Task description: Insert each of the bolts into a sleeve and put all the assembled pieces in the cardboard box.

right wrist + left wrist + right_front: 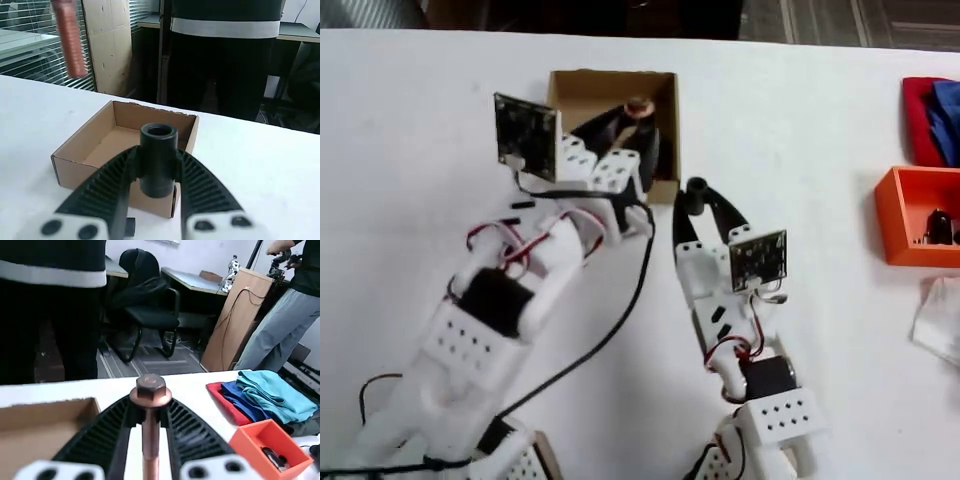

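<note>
Left hand point(150, 407): clamped on the copper bolt point(150, 386), up over the cardboard box point(582, 95).
Right hand point(158, 152): clamped on the black sleeve point(158, 175), which stands upright.
Sleeve: just beside the box's near corner, over the white desk point(800, 120).
Bolt and sleeve: apart.
Orange tray point(895, 215): at the desk's edge.

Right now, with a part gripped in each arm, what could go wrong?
1. The copper bolt in the left gripper hangs over the cardboard box, not above the black sleeve; a misaligned approach could jam its tip on the rim.
2. The right gripper holds the sleeve close to the box's corner; swinging nearer might knock the box.
</note>
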